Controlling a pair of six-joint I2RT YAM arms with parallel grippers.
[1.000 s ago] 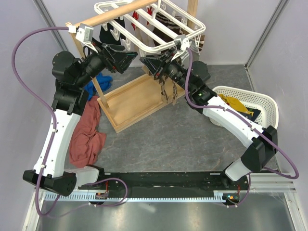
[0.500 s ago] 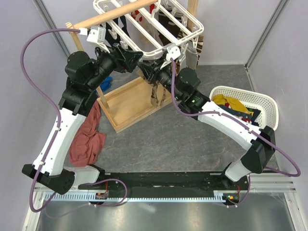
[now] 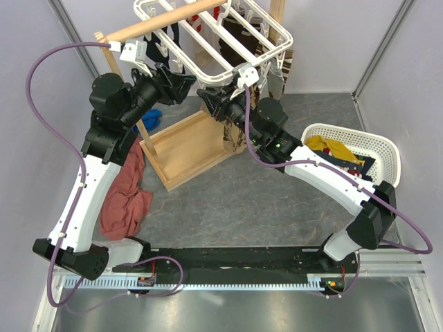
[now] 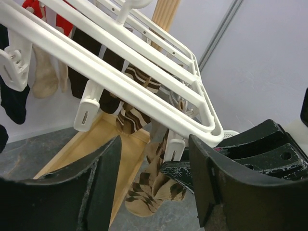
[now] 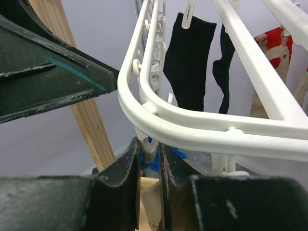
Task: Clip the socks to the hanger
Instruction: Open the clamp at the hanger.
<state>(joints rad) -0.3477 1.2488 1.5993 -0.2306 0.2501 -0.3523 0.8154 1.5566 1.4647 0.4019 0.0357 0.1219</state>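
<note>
Top external view, read left to right: a red cloth (image 3: 124, 197) lies on the floor beside my left arm. My left gripper (image 3: 181, 83) is raised under the near edge of the hanger (image 3: 220, 72), which hangs from a wooden stand (image 3: 190, 149). In the left wrist view its fingers (image 4: 98, 190) stand wide apart and hold nothing; the white rails cross in front of them, and a brown argyle sock (image 4: 154, 185) dangles beyond. My right gripper (image 3: 208, 98) faces it from the other side, at the same near corner of the frame. In the right wrist view its jaws are drawn almost together and pinch a white peg (image 5: 150, 150) that hangs from the curved corner rail, with two black socks (image 5: 190, 57) clipped farther back. At far right a white basket (image 3: 384, 149) sits on the floor, well apart from the frame. It contains the yellow socks (image 3: 329, 146) and a navy sock (image 3: 354, 168), none of them clipped.
</note>
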